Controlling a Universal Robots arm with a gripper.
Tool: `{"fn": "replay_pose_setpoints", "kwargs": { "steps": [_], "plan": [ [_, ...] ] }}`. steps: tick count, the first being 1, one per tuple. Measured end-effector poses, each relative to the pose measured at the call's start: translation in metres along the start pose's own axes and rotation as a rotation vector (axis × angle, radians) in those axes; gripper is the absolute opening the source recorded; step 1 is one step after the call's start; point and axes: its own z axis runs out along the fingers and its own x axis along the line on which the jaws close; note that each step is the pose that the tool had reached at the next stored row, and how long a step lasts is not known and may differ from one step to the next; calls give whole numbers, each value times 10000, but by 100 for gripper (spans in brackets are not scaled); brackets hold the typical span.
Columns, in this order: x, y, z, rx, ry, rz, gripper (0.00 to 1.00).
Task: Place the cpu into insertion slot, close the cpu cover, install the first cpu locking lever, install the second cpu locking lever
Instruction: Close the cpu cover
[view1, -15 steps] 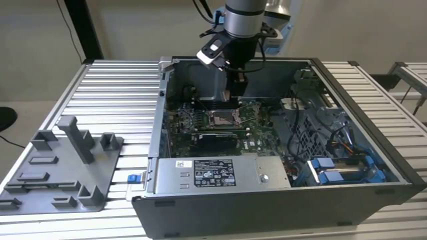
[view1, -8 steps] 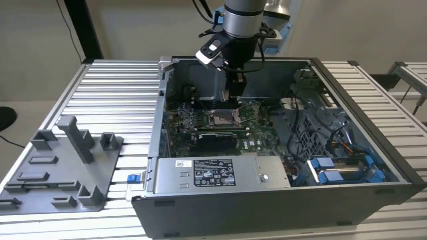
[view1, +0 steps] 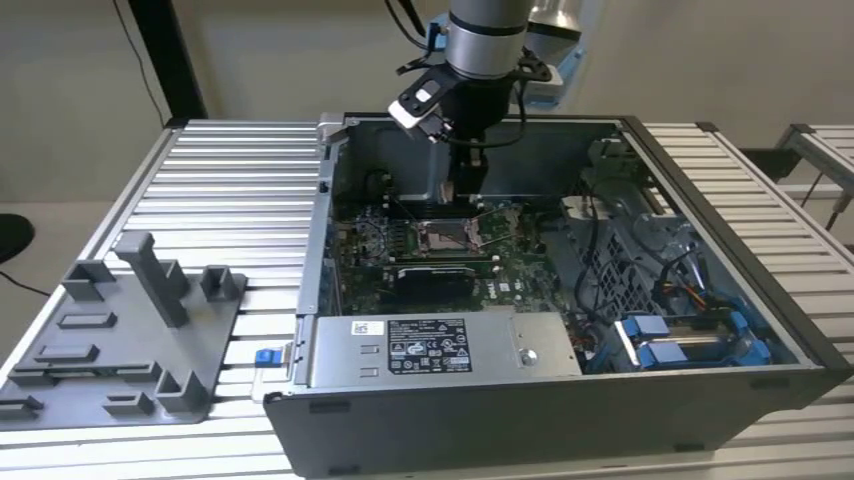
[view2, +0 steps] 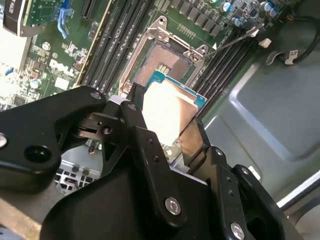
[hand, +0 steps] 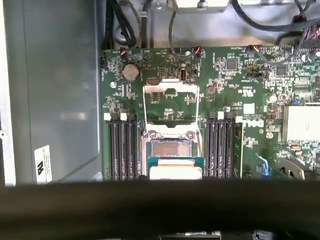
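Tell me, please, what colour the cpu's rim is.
The cpu has a teal rim, clearest in the second wrist view.

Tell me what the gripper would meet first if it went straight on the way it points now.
Probably the insertion slot: the gripper points down at it, and the cpu it holds would reach the socket first. Depth is unclear.

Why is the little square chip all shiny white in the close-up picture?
In the second wrist view, light glares off the cpu, held in the gripper, washing its top white; in the first wrist view it looks pale too; in the exterior view the computer case is dim inside.
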Motion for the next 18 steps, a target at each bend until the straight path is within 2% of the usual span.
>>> {"fn": "replay_pose_setpoints", "kwargs": {
  "steps": [9, 15, 18],
  "plan": [
    [-11, -1, 157, 4, 3, 28, 0],
    [-9, -66, 268, 1, 5, 29, 0],
    [4, -66, 322, 0, 4, 28, 0]
  ]
}}
